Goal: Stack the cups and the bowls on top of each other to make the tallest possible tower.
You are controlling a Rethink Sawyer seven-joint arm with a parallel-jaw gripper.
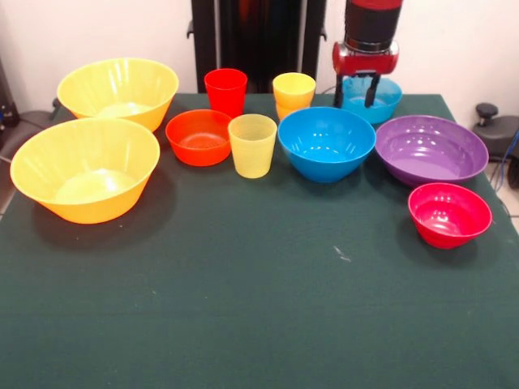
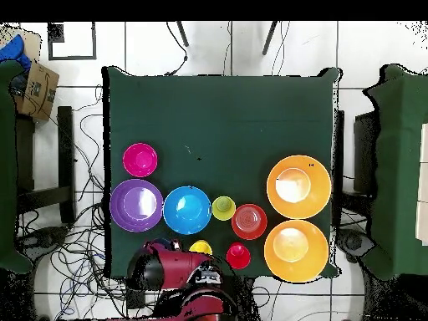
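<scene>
All bowls and cups stand apart on the green table, none stacked. Two large yellow bowls (image 1: 117, 89) (image 1: 85, 170) are at the left, shown at the right in the overhead view (image 2: 298, 186) (image 2: 296, 250). Then come the red cup (image 1: 225, 91), orange-red bowl (image 1: 199, 138), pale yellow cup (image 1: 252, 146), orange-yellow cup (image 1: 293, 93), blue bowl (image 1: 326, 143), purple bowl (image 1: 431, 150) and pink-red bowl (image 1: 449, 215). My gripper (image 1: 357, 99) is open, its fingers hanging at the small light blue bowl (image 1: 383, 101) at the back. In the overhead view my arm (image 2: 180, 276) hides that bowl.
The table's edge (image 2: 109, 167) is close beside the purple and pink-red bowls. Green-covered side tables (image 2: 401, 167) stand on both sides, a cardboard box (image 2: 35, 88) lies at the upper left, and cables run over the floor.
</scene>
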